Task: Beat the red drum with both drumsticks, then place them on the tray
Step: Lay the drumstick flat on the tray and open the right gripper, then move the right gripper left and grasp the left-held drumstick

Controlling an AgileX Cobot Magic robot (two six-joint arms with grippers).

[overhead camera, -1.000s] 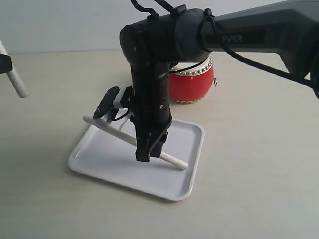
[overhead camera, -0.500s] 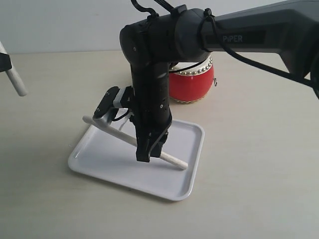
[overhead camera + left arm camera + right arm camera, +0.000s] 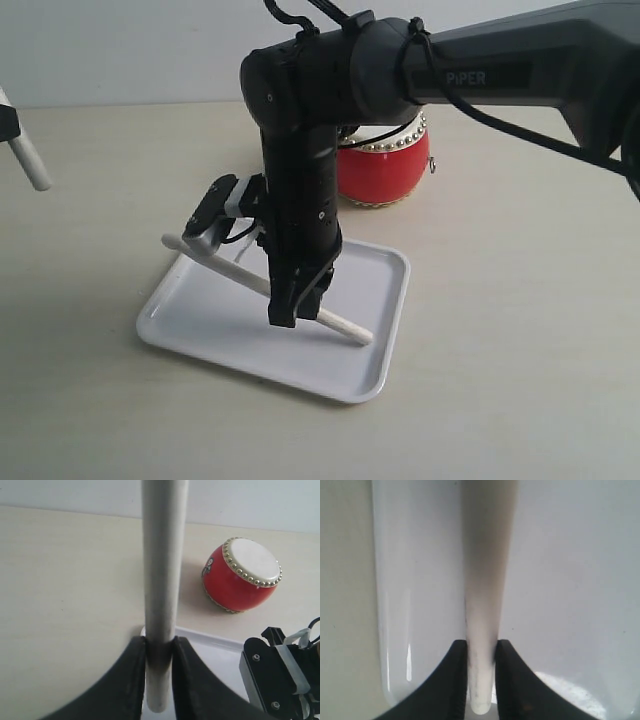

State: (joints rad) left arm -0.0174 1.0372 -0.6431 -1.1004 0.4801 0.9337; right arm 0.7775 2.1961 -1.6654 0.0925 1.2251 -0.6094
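The right gripper (image 3: 284, 316) is clamped on one drumstick (image 3: 345, 327) low over the tray (image 3: 385, 372), the stick slanting across it; the left gripper (image 3: 159, 647), clamped on the other drumstick (image 3: 162, 570), hangs well off the tray's left edge.

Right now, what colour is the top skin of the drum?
The drum skin is cream-white, best seen in the left wrist view.

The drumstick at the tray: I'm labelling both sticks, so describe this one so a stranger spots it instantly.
Find the white tray in front of the red drum. A pale drumstick slants across it, pinched mid-length by the right gripper's black fingers. The other drumstick pokes in at the far left edge, clear of the tray.
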